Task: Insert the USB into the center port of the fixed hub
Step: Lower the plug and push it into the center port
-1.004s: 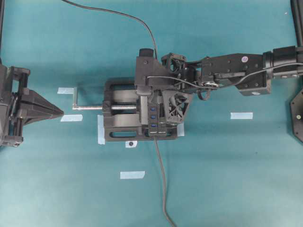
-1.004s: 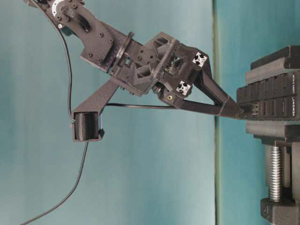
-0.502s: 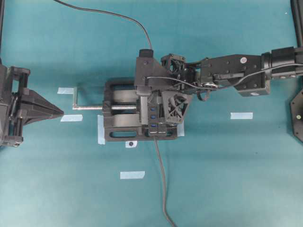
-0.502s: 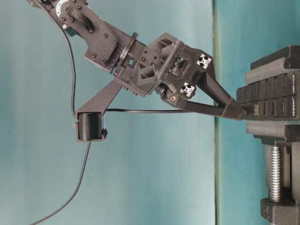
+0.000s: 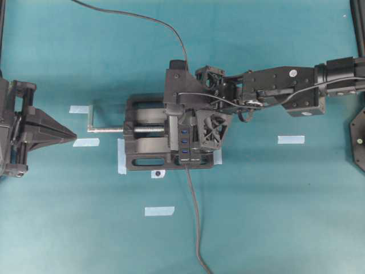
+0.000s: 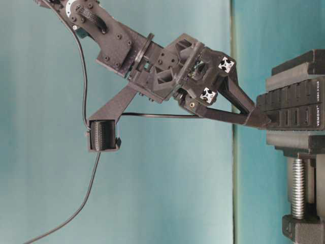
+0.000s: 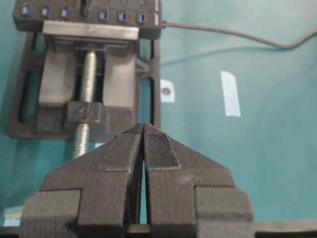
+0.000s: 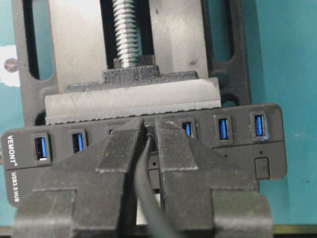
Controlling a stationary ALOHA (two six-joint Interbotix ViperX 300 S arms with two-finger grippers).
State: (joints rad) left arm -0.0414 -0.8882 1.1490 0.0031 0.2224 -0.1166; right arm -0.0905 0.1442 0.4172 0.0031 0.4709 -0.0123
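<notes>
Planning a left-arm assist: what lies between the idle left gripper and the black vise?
In the overhead view, only the vise's silver screw and crank and blue tape strips lie before the left gripper.

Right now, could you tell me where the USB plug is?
In the right wrist view, the USB plug sits pinched in the right tool, at the middle of the fixed hub, just below the vise.

Teal table (image 5: 274,217): vise (image 5: 142,137), apparently tape (image 5: 159,211)
</notes>
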